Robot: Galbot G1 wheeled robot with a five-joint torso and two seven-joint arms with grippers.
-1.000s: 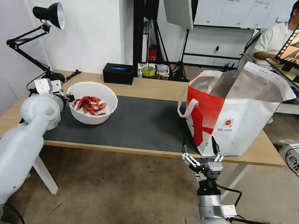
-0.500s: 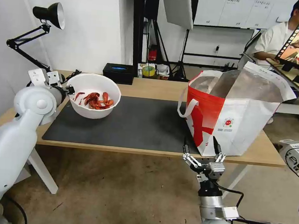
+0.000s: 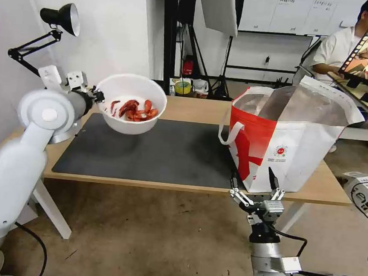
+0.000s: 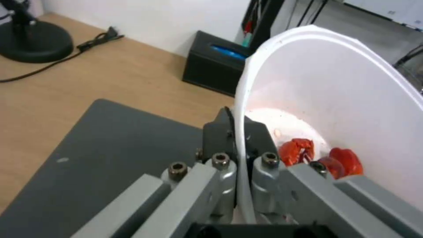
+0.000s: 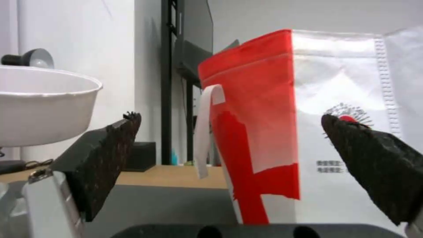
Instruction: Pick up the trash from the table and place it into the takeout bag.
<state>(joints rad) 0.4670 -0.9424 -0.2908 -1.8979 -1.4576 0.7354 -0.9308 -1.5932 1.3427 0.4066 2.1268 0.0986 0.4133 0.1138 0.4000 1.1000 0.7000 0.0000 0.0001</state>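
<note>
My left gripper (image 3: 96, 96) is shut on the rim of the white bowl (image 3: 131, 103), which holds red crayfish shells (image 3: 135, 109) and hangs tilted above the left part of the dark mat (image 3: 157, 153). In the left wrist view the fingers (image 4: 220, 165) pinch the thin wall of the bowl (image 4: 335, 82) from both sides. The red-and-white takeout bag (image 3: 286, 142) stands open at the right end of the table (image 3: 186, 106), its foil lining showing. My right gripper (image 3: 254, 183) waits open in front of the table's front edge, facing the takeout bag (image 5: 308, 132).
A black desk lamp (image 3: 59, 17) stands at the table's back left corner, its base (image 4: 33, 41) near the mat. A black rectangular box (image 3: 145, 90) sits at the back edge behind the bowl. A person sits at another desk far right.
The left gripper has lifted the bowl off the mat and carried it up and to the right. The bowl tilted and the shells slid. The right gripper shifted slightly right.
</note>
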